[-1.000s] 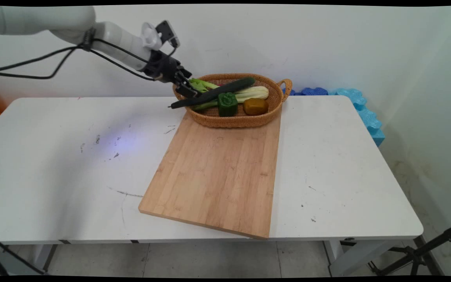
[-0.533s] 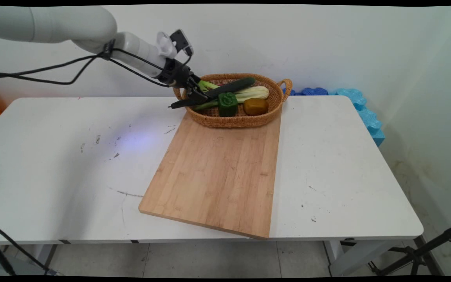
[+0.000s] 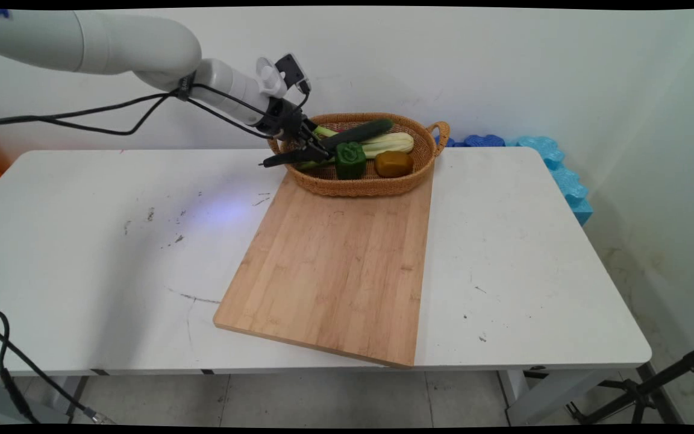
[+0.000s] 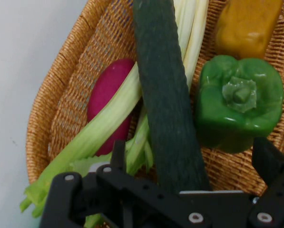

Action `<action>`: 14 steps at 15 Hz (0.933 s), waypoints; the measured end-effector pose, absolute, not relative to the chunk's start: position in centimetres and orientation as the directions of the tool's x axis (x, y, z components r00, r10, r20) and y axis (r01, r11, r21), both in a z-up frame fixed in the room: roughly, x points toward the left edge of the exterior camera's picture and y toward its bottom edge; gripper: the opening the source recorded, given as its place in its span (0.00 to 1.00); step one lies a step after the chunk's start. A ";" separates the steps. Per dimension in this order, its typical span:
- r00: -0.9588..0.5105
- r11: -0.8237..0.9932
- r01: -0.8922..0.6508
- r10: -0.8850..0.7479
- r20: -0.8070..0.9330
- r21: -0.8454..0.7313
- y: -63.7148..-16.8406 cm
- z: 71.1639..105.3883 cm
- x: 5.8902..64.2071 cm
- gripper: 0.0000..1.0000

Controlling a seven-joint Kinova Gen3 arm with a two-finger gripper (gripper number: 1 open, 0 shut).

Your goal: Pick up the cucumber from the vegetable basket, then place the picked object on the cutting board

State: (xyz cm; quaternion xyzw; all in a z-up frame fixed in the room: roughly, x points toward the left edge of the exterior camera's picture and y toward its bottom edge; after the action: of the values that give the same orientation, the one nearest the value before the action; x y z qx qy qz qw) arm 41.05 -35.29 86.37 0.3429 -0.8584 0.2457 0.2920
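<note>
Two fingers of your gripper (image 4: 189, 156) stand spread astride the cucumber (image 4: 165, 104) in the basket (image 3: 359, 184); closing could snag the celery (image 4: 108, 128) beside the cucumber.

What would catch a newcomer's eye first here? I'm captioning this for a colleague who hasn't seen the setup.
The wicker basket at the table's far edge, heaped with a long dark cucumber, a green pepper and pale celery stalks. The black gripper is right over the cucumber's near end, fingers apart on either side. Nearer lies a bare wooden cutting board.
</note>
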 end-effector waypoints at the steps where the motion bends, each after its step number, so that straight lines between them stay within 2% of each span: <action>1: -0.596 0.643 -0.732 -0.445 0.668 -0.225 -35.4 86.2 40.9 1.00; 5: -0.606 0.641 -0.730 -0.445 0.659 -0.239 -35.9 85.5 40.6 1.00; 6: -0.609 0.640 -0.729 -0.444 0.657 -0.243 -35.9 85.4 40.5 0.00; 14: -0.633 0.645 -0.714 -0.431 0.643 -0.271 -36.1 84.9 40.4 0.00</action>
State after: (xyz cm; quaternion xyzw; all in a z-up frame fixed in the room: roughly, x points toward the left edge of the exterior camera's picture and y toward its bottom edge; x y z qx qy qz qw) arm 40.36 -36.11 84.86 0.3310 -0.8653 0.2605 0.2719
